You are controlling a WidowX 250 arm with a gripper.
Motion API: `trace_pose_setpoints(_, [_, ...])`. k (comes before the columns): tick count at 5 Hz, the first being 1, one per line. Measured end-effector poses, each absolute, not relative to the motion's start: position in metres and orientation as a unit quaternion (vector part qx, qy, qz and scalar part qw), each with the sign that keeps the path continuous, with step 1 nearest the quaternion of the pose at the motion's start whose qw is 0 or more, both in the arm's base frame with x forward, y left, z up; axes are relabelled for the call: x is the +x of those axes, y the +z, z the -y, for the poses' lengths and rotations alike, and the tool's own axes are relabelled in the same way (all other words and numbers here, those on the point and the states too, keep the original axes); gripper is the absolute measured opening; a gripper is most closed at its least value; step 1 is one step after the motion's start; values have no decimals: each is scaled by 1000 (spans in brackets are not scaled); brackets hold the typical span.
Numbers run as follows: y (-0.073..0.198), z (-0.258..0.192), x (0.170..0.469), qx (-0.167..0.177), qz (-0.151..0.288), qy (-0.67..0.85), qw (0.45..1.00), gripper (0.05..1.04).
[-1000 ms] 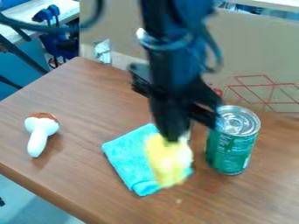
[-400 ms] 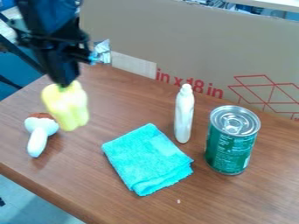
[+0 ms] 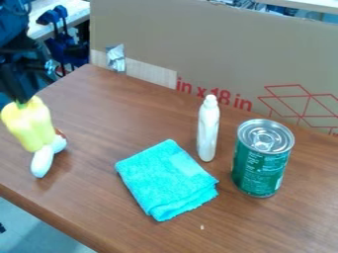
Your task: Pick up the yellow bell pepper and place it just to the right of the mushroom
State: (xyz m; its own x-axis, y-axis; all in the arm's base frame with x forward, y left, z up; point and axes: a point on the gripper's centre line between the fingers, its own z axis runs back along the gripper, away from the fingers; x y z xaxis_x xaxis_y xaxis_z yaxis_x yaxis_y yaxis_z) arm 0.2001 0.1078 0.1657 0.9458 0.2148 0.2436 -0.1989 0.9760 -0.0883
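The jaws of the black gripper (image 3: 22, 100) are closed together at the green stem of a yellow bell pepper (image 3: 28, 124), which hangs from them at the left side of the camera view, its stem end up and its rounded end down. The dark arm (image 3: 13, 37) comes in from the upper left above it. Just below the pepper, and partly hidden by it, a white mushroom-shaped toy (image 3: 43, 161) lies on the brown wooden desk (image 3: 125, 126), a bit of its brown cap peeking out at the pepper's right; whether the two touch, I cannot tell. Well to the right of these, near the middle of the desk, a folded turquoise cloth (image 3: 166, 180) lies flat. A slim white bottle (image 3: 207, 131) with a narrow top is near the cloth's upper right edge. Farther right, a green can (image 3: 261, 167) stands upright, its silver lid and pull ring facing up. A tiny pale speck (image 3: 202, 227) is on the wood below the cloth. Behind the desk stands a large cardboard panel (image 3: 218, 47) with red lettering and a red line drawing; a crumpled silvery scrap (image 3: 116, 58) is at its lower left. Beyond, at the upper left, are blue tools (image 3: 64, 45) near a pale worktop (image 3: 43, 24).
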Motion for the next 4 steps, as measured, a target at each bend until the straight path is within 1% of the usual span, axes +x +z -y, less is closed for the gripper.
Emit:
trace_pose_setpoints(1, [157, -123, 196, -45, 123, 130, 983, 101])
trace_pose_setpoints(3, [133, -120, 220, -58, 106, 121, 985, 101])
trace_pose_setpoints(4, [125, -120, 230, -48, 95, 128, 986, 101])
